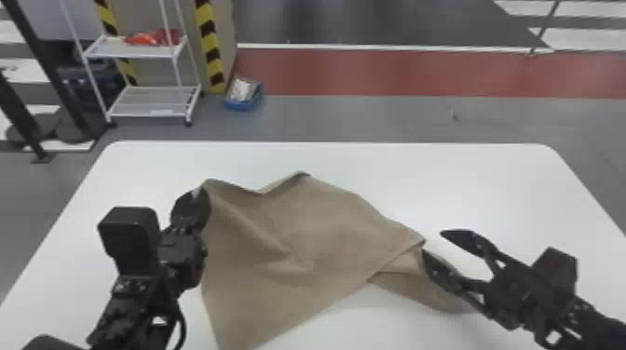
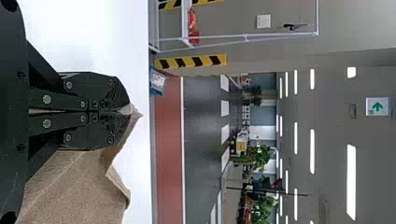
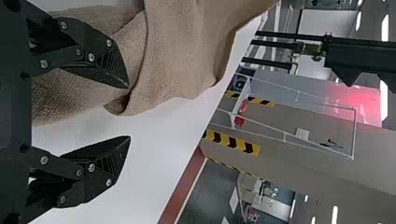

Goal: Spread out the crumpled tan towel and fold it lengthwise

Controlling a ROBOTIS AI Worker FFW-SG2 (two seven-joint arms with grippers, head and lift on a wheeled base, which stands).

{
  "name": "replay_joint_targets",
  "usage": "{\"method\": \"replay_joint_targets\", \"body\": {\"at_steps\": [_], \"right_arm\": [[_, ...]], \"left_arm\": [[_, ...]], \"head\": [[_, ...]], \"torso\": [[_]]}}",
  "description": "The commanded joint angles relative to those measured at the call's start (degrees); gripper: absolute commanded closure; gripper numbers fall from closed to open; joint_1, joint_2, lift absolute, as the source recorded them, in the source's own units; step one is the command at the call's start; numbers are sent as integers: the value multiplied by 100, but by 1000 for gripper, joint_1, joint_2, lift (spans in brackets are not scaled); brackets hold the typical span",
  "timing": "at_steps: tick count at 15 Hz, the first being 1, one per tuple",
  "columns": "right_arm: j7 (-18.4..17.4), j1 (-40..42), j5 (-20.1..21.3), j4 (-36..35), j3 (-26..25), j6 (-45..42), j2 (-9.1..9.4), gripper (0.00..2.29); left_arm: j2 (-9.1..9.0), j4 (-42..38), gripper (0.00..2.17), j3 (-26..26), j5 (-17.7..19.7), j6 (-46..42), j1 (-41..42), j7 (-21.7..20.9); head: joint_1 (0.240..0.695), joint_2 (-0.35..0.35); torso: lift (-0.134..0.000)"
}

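Pinching the towel (image 1: 298,232) by its far left corner with the left end effector (image 2: 128,111), closed tight; holding the right end effector (image 1: 432,241) partly open and empty beside the doubled-over end. Lying mostly spread across the desk (image 1: 489,186), but needing flattening there and, seemingly, the whole lengthwise fold. Hiding layers beneath that flap; running past the head view's bottom edge.

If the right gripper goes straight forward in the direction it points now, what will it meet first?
Most likely the tan towel, near its corner beside the open right gripper. The height above the cloth is hard to judge, so it may pass just over.
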Motion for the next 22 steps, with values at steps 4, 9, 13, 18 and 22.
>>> {"method": "replay_joint_targets", "body": {"at_steps": [4, 9, 13, 18, 22], "right_arm": [[-320, -299, 119, 349, 219, -76, 43, 586], [-179, -677, 365, 367, 597, 978, 17, 1150], [128, -686, 303, 279, 588, 908, 8, 1956], [-109, -247, -453, -811, -36, 715, 79, 1976], [-12, -466, -1384, -1409, -1170, 1259, 52, 1976]], "left_arm": [[7, 17, 2142, -9, 8, -70, 23, -1], [7, 44, 2142, 35, 8, -140, 76, -19], [16, 79, 2142, 53, 8, -246, 85, -19], [51, -229, 2142, 281, 290, 141, 173, -476], [43, -1090, 2142, 571, 369, 1424, 348, -1820]], "head": [[695, -19], [695, 1], [695, 24], [695, 14], [695, -73]], "torso": [[-124], [-124], [-124], [-124], [-124]]}}
